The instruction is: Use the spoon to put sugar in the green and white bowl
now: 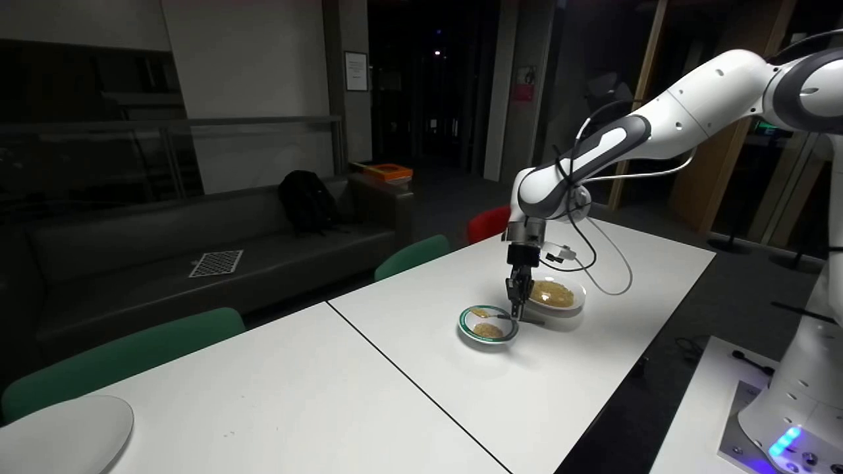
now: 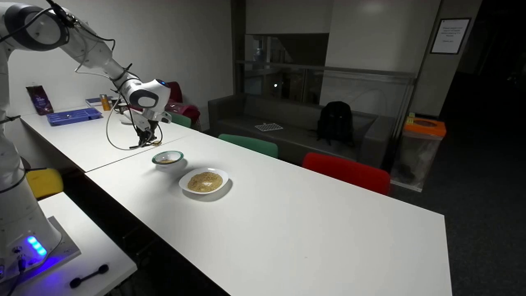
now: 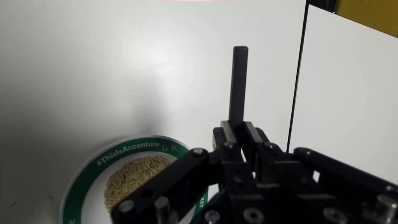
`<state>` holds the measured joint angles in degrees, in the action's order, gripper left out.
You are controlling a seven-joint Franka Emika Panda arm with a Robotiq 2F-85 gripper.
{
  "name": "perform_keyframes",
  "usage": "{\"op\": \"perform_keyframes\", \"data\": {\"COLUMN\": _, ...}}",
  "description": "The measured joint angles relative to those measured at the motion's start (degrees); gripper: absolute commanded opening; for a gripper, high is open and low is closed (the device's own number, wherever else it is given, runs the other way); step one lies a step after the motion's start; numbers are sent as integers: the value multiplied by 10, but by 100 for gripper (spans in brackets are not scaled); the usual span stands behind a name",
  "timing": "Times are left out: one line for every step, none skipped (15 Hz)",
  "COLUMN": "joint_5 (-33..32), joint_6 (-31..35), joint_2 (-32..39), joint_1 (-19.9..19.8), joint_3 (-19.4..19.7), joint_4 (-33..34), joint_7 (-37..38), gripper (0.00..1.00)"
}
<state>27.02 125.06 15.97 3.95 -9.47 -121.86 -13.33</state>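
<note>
My gripper (image 1: 516, 315) is shut on the dark handle of the spoon (image 1: 481, 313), whose head carries a tan heap. The gripper (image 2: 144, 143) and spoon head (image 2: 156, 143) also show beside the bowl. In the wrist view the handle (image 3: 238, 84) sticks out of the gripper (image 3: 238, 124); the spoon head is hidden. The green and white bowl (image 1: 465, 322) stands on the table, also visible (image 2: 167, 166) and left of the jaws (image 3: 81, 185). It holds a heap of rice (image 3: 136, 177), grain-like up close. More rice (image 2: 204, 182) lies in a white dish (image 2: 185, 177).
The white dish (image 1: 581, 296) stands near the bowl, partly behind the gripper. A table seam (image 1: 395, 368) runs past the bowl. A loose cable (image 2: 109, 131) hangs from the arm. A blue tray (image 2: 74, 116) is at the far end. A white plate (image 1: 66, 434) lies at a corner. Chairs line the table.
</note>
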Motion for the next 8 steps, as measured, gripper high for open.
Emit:
{"op": "perform_keyframes", "data": {"joint_5": 6, "joint_6": -5, "joint_2": -3, "joint_1": -3, "joint_3": 0, "joint_4": 0, "joint_7": -7, "gripper": 3}}
{"op": "perform_keyframes", "data": {"joint_5": 12, "joint_6": -10, "joint_2": -6, "joint_1": -5, "joint_3": 0, "joint_4": 0, "joint_7": -13, "gripper": 3}}
{"op": "perform_keyframes", "data": {"joint_5": 17, "joint_6": -14, "joint_2": -8, "joint_1": -7, "joint_3": 0, "joint_4": 0, "joint_7": -19, "gripper": 3}}
{"op": "perform_keyframes", "data": {"joint_5": 22, "joint_6": -17, "joint_2": -11, "joint_1": -10, "joint_3": 0, "joint_4": 0, "joint_7": -25, "gripper": 3}}
{"op": "perform_keyframes", "data": {"joint_5": 27, "joint_6": -19, "joint_2": -14, "joint_1": -12, "joint_3": 1, "joint_4": 0, "joint_7": -32, "gripper": 3}}
{"op": "perform_keyframes", "data": {"joint_5": 32, "joint_6": -21, "joint_2": -17, "joint_1": -13, "joint_3": 2, "joint_4": -1, "joint_7": -37, "gripper": 3}}
{"op": "perform_keyframes", "data": {"joint_5": 37, "joint_6": -24, "joint_2": -19, "joint_1": -14, "joint_3": 2, "joint_4": -1, "joint_7": -43, "gripper": 3}}
{"op": "perform_keyframes", "data": {"joint_5": 41, "joint_6": -27, "joint_2": -21, "joint_1": -15, "joint_3": 2, "joint_4": -1, "joint_7": -48, "gripper": 3}}
